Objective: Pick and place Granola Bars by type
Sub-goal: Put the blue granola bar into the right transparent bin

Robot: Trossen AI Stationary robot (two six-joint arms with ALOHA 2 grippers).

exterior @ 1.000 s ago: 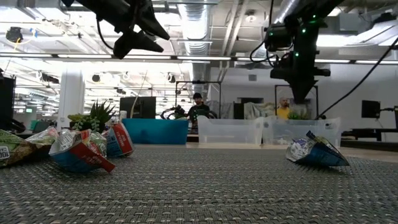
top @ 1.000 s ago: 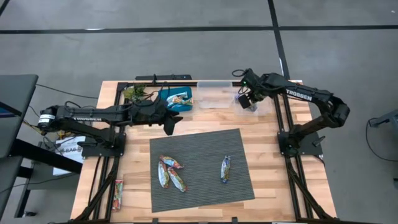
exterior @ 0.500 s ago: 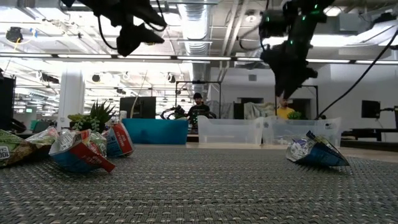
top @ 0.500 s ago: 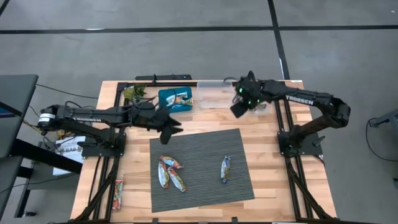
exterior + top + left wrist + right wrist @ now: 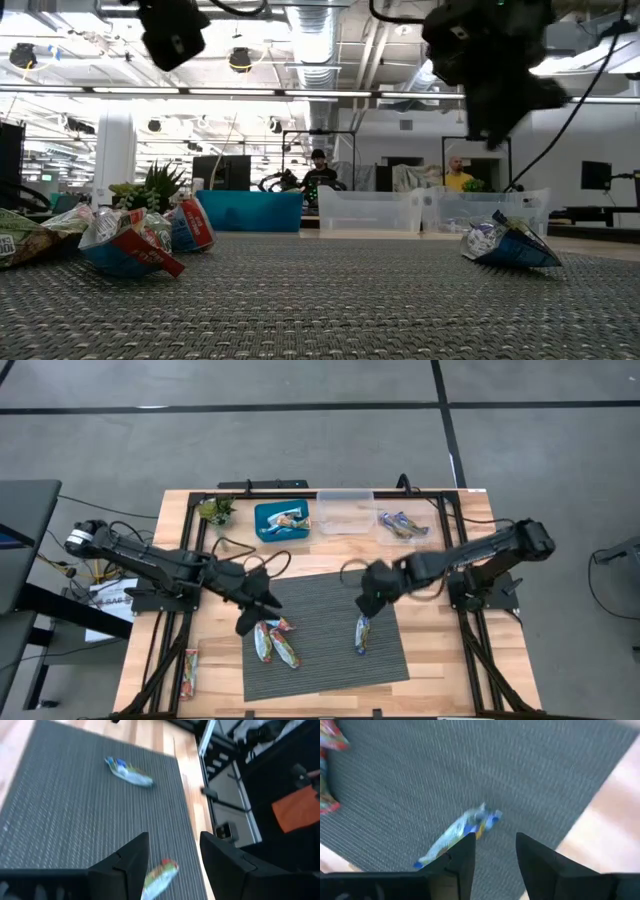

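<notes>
Three granola bars [image 5: 272, 636] lie clustered on the left of the grey mat [image 5: 325, 605], and one blue-and-white bar [image 5: 362, 632] lies on its right. My left gripper [image 5: 247, 624] hangs open above the cluster's left side; a reddish bar [image 5: 159, 876] shows between its fingers, untouched. My right gripper [image 5: 366, 603] hangs open above the far end of the blue-and-white bar [image 5: 457, 835], clear of it. In the low view only the right gripper's fingers show, above the mat.
A blue tray [image 5: 262, 530] holding bars, an empty clear bin [image 5: 345, 512] and a clear bin with blue-and-white bars [image 5: 400, 523] stand along the far edge, beside a small plant [image 5: 215, 510]. One bar [image 5: 190, 668] lies on bare wood, near left.
My right gripper has swung from over the far-right clear bin toward the near edge and left, ending over the blue-and-white bar. My left gripper has moved from beside the blue tray toward the near edge, over the cluster. The bars on the mat have not moved.
</notes>
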